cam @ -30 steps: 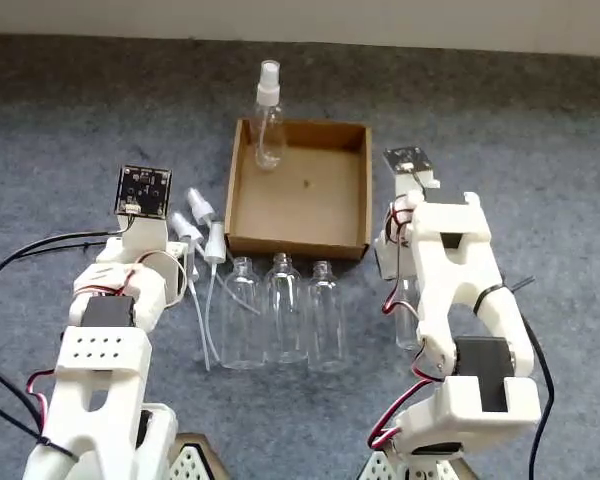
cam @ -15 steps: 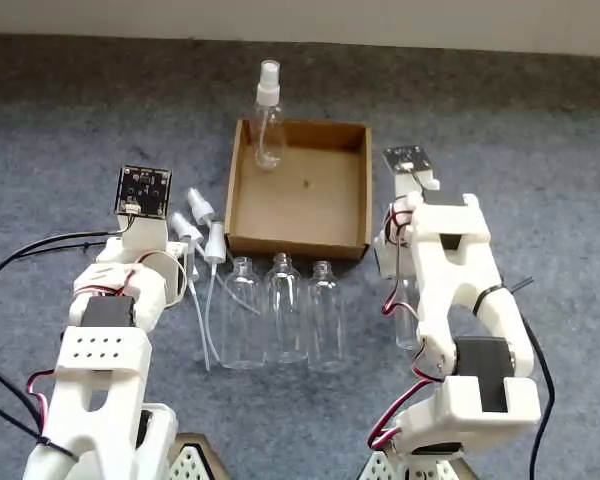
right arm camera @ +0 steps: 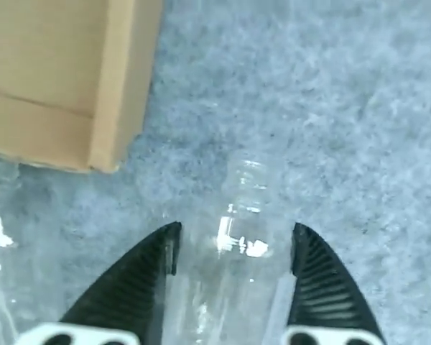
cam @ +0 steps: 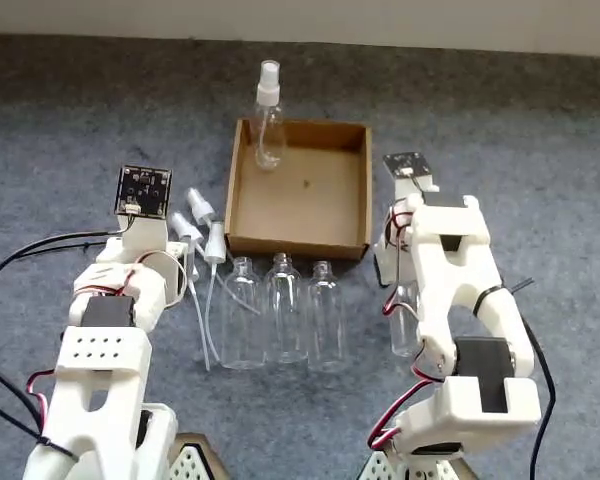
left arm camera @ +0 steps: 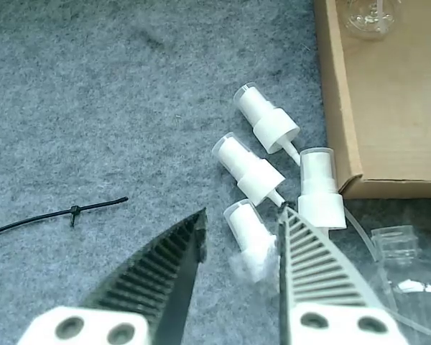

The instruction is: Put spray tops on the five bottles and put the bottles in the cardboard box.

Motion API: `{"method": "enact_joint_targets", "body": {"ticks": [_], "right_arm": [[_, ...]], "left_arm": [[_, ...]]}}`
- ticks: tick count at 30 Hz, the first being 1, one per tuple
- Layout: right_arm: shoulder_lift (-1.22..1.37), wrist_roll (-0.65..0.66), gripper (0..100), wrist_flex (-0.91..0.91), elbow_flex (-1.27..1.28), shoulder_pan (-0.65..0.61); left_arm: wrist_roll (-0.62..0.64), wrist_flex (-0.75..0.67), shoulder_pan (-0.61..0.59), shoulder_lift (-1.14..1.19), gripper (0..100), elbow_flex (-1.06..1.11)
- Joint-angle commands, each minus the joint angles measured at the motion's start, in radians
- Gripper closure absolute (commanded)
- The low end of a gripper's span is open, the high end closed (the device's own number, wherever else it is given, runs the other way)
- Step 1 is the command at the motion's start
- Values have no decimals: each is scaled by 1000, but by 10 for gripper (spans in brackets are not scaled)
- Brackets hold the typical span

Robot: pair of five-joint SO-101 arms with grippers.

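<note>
Nearest to the arms, three bottles (cam: 285, 310) lie side by side on the carpet (cam: 540, 180), with their necks toward the box (cam: 298, 241). On the right arm's side a fourth bottle (right arm camera: 247, 183) lies between the jaws of the right gripper (right arm camera: 237, 233) — the jaws are closing on both sides of it, and whether they touch it cannot be told. The left gripper (left arm camera: 241, 219) is spread, low over four tops (left arm camera: 248, 167) — one top lies between its fingertips. Farther off is the box, and in its far left corner a capped bottle (cam: 268, 125) leans on the far wall.
</note>
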Motion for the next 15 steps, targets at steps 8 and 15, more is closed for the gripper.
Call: {"method": "enact_joint_targets", "body": {"ticks": [8,15], "right_arm": [[-344,-12,943,97,-18,-12],[-745,-57,947,133,-1,-96]], "left_arm": [[5,-14,16,-15,843,-10],[5,120,-111,-8,841,-168]]}}
